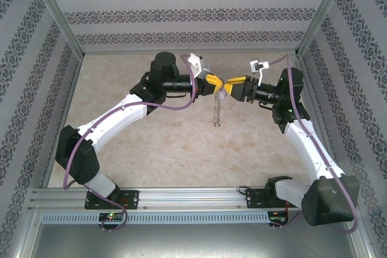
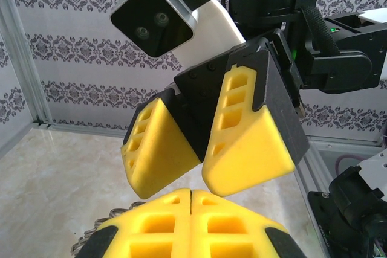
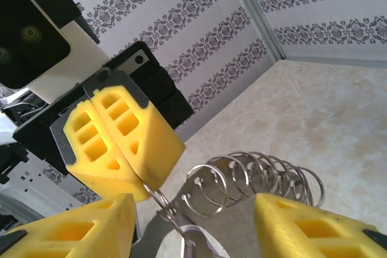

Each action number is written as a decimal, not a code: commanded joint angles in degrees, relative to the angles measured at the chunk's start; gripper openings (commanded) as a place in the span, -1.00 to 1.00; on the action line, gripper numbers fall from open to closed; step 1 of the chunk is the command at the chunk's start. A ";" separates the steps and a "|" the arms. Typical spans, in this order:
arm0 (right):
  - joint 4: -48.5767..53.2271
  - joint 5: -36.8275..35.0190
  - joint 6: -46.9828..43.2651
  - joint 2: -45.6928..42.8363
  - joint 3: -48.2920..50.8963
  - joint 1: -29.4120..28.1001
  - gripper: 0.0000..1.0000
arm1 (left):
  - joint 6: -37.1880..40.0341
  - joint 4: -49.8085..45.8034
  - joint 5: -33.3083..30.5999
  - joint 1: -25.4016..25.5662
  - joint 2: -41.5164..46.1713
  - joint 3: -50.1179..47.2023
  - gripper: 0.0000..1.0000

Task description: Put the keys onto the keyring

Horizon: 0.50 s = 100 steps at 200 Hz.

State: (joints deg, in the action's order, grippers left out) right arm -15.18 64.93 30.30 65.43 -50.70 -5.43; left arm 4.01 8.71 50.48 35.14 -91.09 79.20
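Note:
The keyring (image 3: pixel 260 176) is a grey metal band with holes, strung with several wire loops. It hangs above the table between the two grippers, dangling as a thin chain (image 1: pixel 216 112) in the top view. My left gripper (image 3: pixel 147 180) is shut on one wire loop at the keyring's end; its closed yellow fingertips (image 2: pixel 192 203) have loops (image 2: pixel 91 238) beside them. My right gripper (image 3: pixel 195 209) is open, its fingers (image 2: pixel 248 149) on either side of the band without touching it. A pale flat piece, apparently a key (image 3: pixel 195 245), lies cropped at the bottom edge, against the pinched loop.
Both grippers meet mid-air at the back centre of the beige table (image 1: pixel 181 149). Patterned walls (image 1: pixel 181 16) enclose the table on three sides. An aluminium rail (image 1: pixel 193 197) carries the arm bases along the near edge.

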 commanded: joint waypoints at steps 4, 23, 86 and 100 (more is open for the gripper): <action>-4.40 1.56 0.93 0.93 0.14 -0.88 0.08 | -0.93 4.21 1.51 -0.42 -0.32 2.50 -1.00; -4.96 1.60 1.09 1.77 -0.15 -1.48 0.05 | -0.93 4.30 1.54 -0.42 -0.50 2.80 -1.00; -5.56 2.18 1.18 2.15 0.75 -2.13 -0.70 | -1.11 4.56 1.20 -0.42 -0.70 2.89 -1.00; -5.58 2.34 1.19 2.08 0.79 -2.18 -0.92 | -1.42 4.78 1.10 -0.42 -0.67 2.89 -1.00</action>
State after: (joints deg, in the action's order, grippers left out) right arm -19.18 66.61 31.59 67.61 -50.30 -7.27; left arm 3.57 8.69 50.00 34.57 -92.05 79.40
